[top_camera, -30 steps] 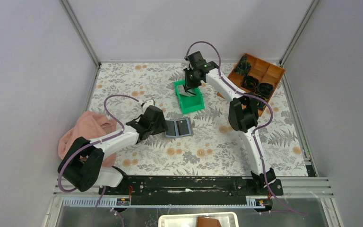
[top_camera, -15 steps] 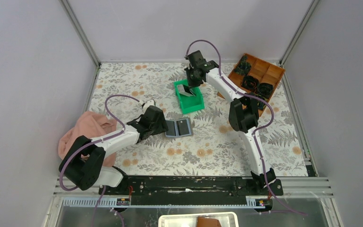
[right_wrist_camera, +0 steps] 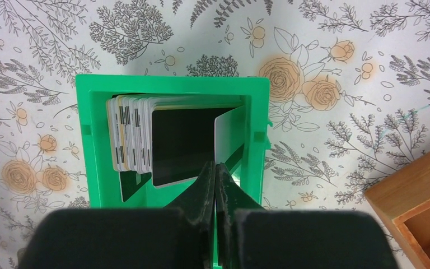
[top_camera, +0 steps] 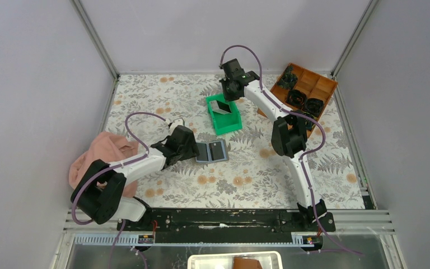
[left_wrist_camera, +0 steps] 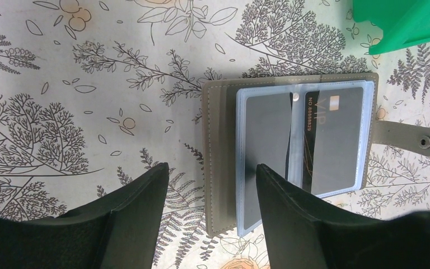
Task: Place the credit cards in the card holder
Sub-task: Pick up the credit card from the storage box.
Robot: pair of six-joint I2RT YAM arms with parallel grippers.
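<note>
Card holder open flat, long axis left-right in top view.

The card holder lies flat and wide open on the counter, around the middle. It's greyish outside, with clear plastic sleeves inside and a little snap strap sticking out one side. One sleeve has a black card marked VIP in it, and there's something dark in the sleeve next to it too.

The rest of the credit cards stand on edge, packed in a row in the green bin further back. A black card faces front. Beside it a pale card leans at an angle, its lower edge right at the closed right fingers. Can't tell if it's actually pinched.
</note>
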